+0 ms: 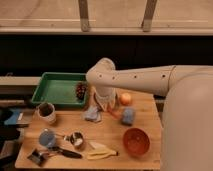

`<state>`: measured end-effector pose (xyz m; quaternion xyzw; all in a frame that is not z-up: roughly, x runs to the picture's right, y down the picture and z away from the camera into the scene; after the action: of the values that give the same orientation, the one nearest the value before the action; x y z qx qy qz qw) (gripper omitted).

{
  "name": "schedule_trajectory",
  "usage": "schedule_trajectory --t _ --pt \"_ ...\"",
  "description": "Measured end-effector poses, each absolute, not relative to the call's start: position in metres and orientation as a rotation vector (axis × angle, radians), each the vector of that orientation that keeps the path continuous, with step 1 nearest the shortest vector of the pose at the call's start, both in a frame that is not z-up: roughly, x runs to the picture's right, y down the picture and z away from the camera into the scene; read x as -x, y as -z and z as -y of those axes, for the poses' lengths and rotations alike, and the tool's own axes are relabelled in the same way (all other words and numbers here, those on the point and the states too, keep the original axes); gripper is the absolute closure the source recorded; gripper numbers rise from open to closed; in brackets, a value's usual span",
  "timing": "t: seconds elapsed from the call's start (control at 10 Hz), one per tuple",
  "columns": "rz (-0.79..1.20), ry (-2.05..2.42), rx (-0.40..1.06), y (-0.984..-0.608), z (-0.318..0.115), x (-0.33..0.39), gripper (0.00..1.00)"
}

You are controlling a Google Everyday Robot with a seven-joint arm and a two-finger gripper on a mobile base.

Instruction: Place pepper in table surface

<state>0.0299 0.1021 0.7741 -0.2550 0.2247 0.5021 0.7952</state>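
A: Where do things stand with the pepper?

B: A slim orange-red piece, which I take for the pepper, is right at the fingers, with the wooden surface below. It is between a crumpled blue-grey cloth and a blue sponge.

A: So it is already placed?

B: I cannot tell, nor can I tell whether the fingers are spread or closed, nor whether they touch it.

A: What remains?

B: In my judgement, only setting the pepper down, if it is still held, and lifting the arm clear. The round orange fruit sits to the right of the fingers; the green tray lies to their left.
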Motion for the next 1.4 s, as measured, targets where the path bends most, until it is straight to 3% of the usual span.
schedule_trajectory --t 0.8,1.0,1.4 --pt "-0.505 -1.172 0.709 -0.819 -0.162 -0.047 0.97" --pt "-0.502 -1.176 0.727 -0.819 -0.169 -0.044 0.84" --pt "-0.500 -1.179 0.750 -0.817 -0.177 -0.042 0.44"
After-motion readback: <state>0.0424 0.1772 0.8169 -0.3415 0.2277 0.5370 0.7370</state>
